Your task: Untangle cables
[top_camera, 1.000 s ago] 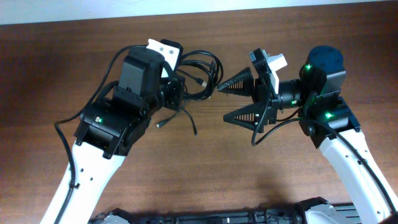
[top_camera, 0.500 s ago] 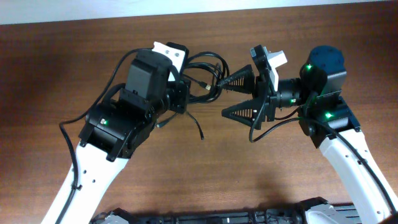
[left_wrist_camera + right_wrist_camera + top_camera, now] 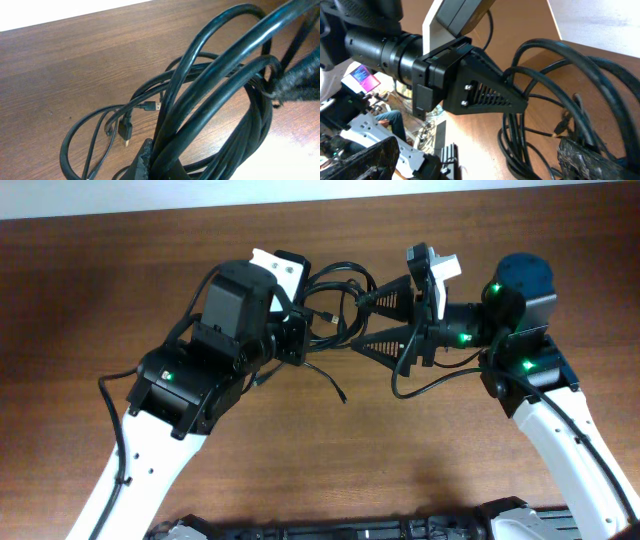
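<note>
The left tool [image 3: 298, 332] grips the bundle of black cables [image 3: 348, 292], whose loops hang above the tabletop [image 3: 420, 450], while the right tool [image 3: 355, 323] stands open, touching the loops

From above, the left gripper [image 3: 300, 336] hides its tips under its own body. Thin black bendy cables [image 3: 265, 34] run off the top of the left wrist view. The fingers [image 3: 362, 159] of the right gripper [image 3: 356, 322] look blurry.
</note>
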Available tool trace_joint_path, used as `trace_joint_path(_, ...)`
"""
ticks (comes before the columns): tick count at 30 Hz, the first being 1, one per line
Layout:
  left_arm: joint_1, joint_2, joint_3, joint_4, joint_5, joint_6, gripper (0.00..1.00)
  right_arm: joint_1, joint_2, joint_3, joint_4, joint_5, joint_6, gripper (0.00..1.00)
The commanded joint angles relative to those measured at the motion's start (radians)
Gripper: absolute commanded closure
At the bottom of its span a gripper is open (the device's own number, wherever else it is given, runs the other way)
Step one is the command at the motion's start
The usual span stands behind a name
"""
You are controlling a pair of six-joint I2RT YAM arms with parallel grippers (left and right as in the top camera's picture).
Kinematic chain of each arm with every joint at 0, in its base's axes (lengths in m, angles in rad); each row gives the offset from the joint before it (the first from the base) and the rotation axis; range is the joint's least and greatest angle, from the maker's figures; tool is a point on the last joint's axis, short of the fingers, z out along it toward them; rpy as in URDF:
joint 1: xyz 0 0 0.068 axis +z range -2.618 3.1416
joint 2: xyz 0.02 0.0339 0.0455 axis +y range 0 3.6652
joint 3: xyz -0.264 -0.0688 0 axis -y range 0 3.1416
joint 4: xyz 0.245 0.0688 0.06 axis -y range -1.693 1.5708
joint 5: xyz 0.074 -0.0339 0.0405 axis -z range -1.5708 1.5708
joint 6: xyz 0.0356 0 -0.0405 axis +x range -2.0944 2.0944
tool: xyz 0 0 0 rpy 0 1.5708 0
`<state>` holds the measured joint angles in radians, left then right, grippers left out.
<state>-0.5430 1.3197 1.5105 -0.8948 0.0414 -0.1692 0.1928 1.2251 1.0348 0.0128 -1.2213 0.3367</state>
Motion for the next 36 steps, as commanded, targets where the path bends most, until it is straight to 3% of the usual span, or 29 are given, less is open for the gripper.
trace_joint_path(1, -0.004, -0.011, 0.008, 0.0, -0.004, 0.006, 1.0, -0.005, 0.01, 0.007, -0.002, 0.084, -0.006, 0.01)
trace_joint_path(6, -0.004, -0.011, 0.008, 0.011, 0.004, 0.009, 1.0, -0.003, 0.011, 0.007, -0.089, 0.16, -0.044, 0.01)
trace_joint_path(13, -0.004, -0.011, 0.008, 0.109, 0.237, 0.009, 1.0, -0.003, 0.011, 0.007, -0.089, 0.16, -0.071, 0.01)
trace_joint_path(18, -0.004, -0.011, 0.008, 0.118, 0.237, 0.011, 1.0, -0.005, 0.011, 0.007, -0.132, 0.189, -0.146, 0.01)
trace_joint_path(21, -0.004, -0.011, 0.008, 0.114, 0.315, 0.125, 1.0, -0.005, 0.011, 0.007, -0.137, 0.239, -0.158, 0.01)
trace_joint_path(29, -0.004, -0.011, 0.008, 0.164, 0.303, 0.14, 1.0, -0.003, 0.011, 0.007, -0.167, 0.228, -0.168, 0.01)
trace_joint_path(36, -0.004, -0.011, 0.008, 0.259, 0.243, 0.14, 1.0, -0.003, 0.011, 0.007, -0.167, 0.047, -0.169, 0.01)
